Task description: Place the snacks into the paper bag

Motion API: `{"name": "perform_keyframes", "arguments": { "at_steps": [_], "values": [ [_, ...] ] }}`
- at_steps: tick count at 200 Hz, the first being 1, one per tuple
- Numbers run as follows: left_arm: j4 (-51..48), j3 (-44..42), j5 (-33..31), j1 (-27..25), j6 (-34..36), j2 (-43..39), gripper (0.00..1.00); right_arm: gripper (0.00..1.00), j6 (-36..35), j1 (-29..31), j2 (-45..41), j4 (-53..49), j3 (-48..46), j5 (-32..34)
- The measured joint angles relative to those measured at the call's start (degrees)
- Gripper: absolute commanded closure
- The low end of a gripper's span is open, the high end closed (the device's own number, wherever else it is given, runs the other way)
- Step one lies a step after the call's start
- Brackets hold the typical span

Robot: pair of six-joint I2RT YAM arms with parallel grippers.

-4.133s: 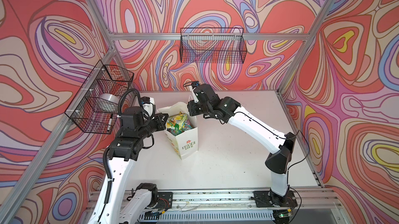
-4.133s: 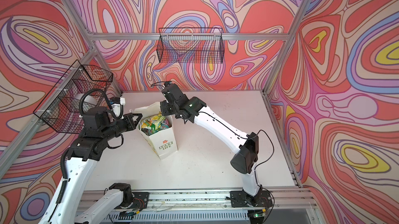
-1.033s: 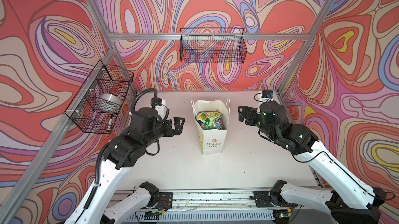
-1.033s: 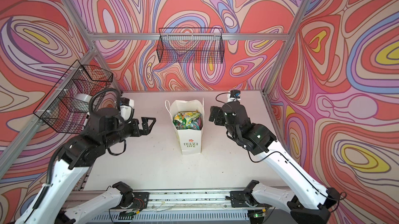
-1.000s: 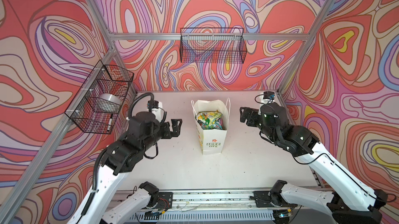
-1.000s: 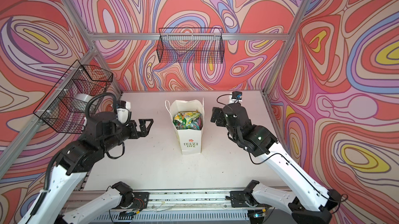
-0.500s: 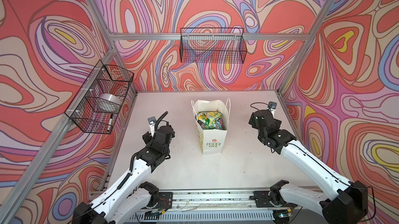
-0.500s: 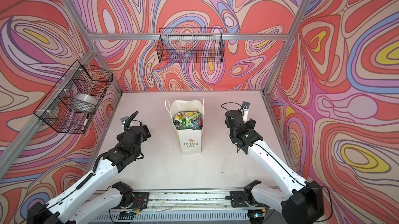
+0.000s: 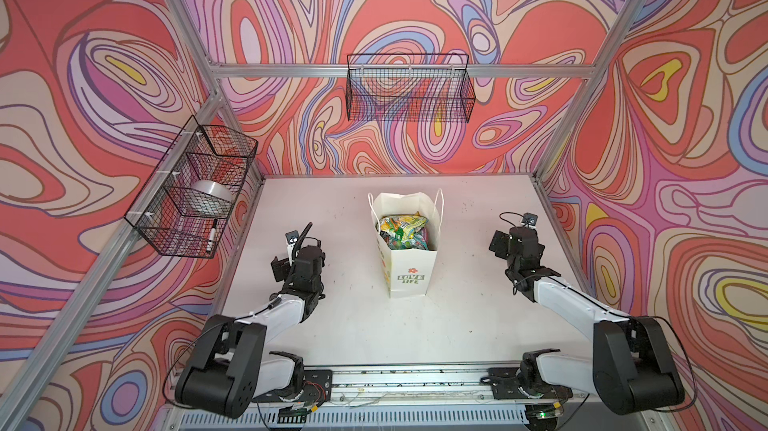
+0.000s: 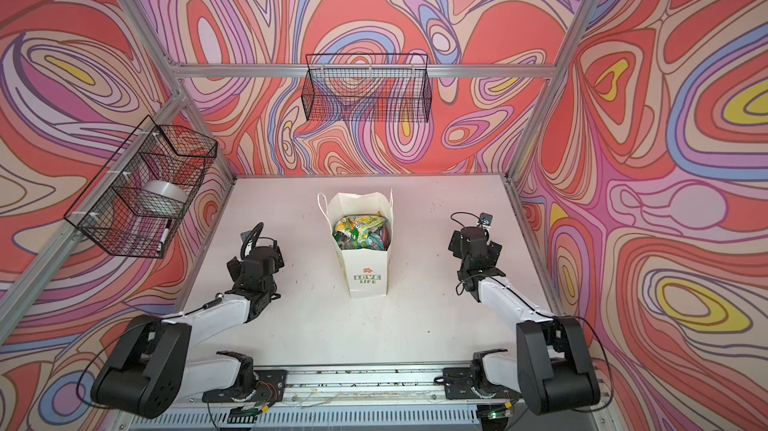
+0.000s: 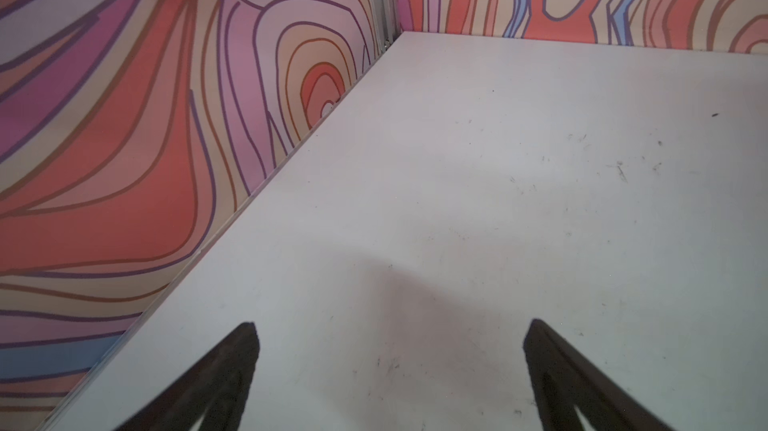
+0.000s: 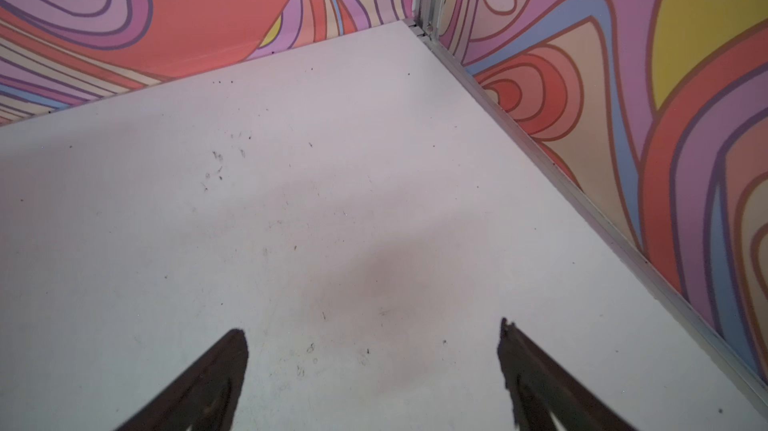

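The white paper bag stands upright in the middle of the table, marked "LOVE LIFE" on its near side. Its mouth is open, and the snacks, glossy green, yellow and orange packets, fill it. My left gripper sits low, well left of the bag. My right gripper sits low, well right of it. In the wrist views, the left gripper and the right gripper are each open over bare table, holding nothing.
A black wire basket hangs on the back wall. Another wire basket on the left wall holds a white bowl and a marker. Aluminium posts and patterned walls close the white table on three sides.
Both arms have drawn back from the bag and folded down low toward the front. The bag, earlier tilted at the left between the grippers, now stands upright in the middle.
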Motion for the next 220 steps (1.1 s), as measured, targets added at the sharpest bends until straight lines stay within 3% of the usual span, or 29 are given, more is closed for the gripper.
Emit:
{"name": "perform_keyframes", "arguments": {
  "at_steps": [36,57,91,127,182,220],
  "values": [
    [8.6,-0.2,2.0,0.3,6.2,2.6,0.00,0.02,-4.0,-0.5,9.4,12.3,-1.6,-0.5],
    [19.2,-2.0,2.2,1.2,8.3,6.0,0.00,0.02,-6.4,-0.5,12.3,20.3,-2.9,-1.4],
    [21.0,-2.2,3.6,1.5,9.9,8.5,0.00,0.02,-9.6,-0.6,18.3,33.2,-3.3,-2.3],
    [21.3,-1.9,6.8,3.1,9.9,8.5,0.00,0.02,-10.6,-0.9,20.4,36.6,-3.4,-3.5],
    [19.8,0.1,18.6,8.2,9.2,11.3,0.00,0.02,-11.3,-2.8,22.9,41.2,-3.8,-9.2],
    [19.5,0.2,21.6,8.6,8.7,11.8,0.00,0.01,-11.3,-4.5,22.9,41.0,-3.8,-13.1]
  ]
}}
